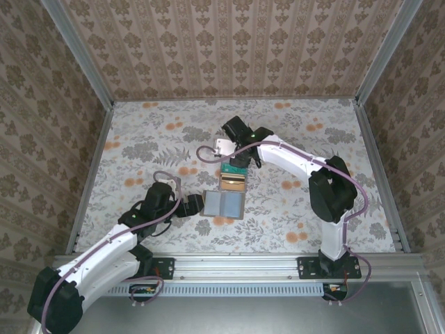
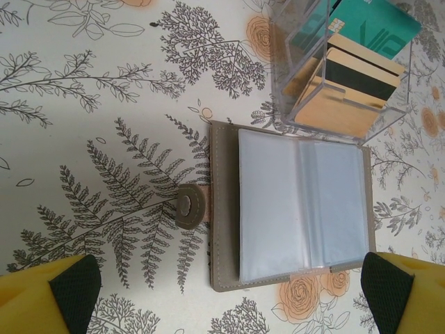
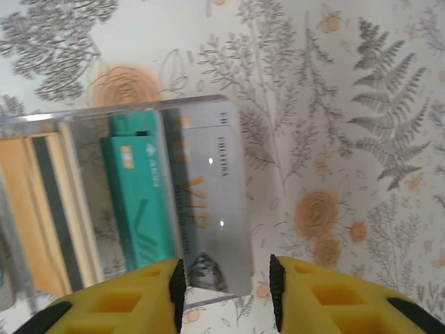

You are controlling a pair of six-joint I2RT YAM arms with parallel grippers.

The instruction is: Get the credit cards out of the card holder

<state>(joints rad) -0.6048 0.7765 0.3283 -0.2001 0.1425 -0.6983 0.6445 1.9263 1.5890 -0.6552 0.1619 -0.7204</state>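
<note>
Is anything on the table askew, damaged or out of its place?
Nothing stands out. The card holder lies open and flat, its pockets apparently empty. The teal card, the gold-tan card and the silver card sit in the clear rack beside it.

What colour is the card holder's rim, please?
The card holder has a taupe-brown rim, clearest in left wrist view.

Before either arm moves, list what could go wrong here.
The right end effector, jaws apart, flanks the silver plastic VIP card in the clear plastic box; pulling away could drag it out. The open left end effector hovers just left of the flat taupe card holder beside that box; descending might shove both.
</note>
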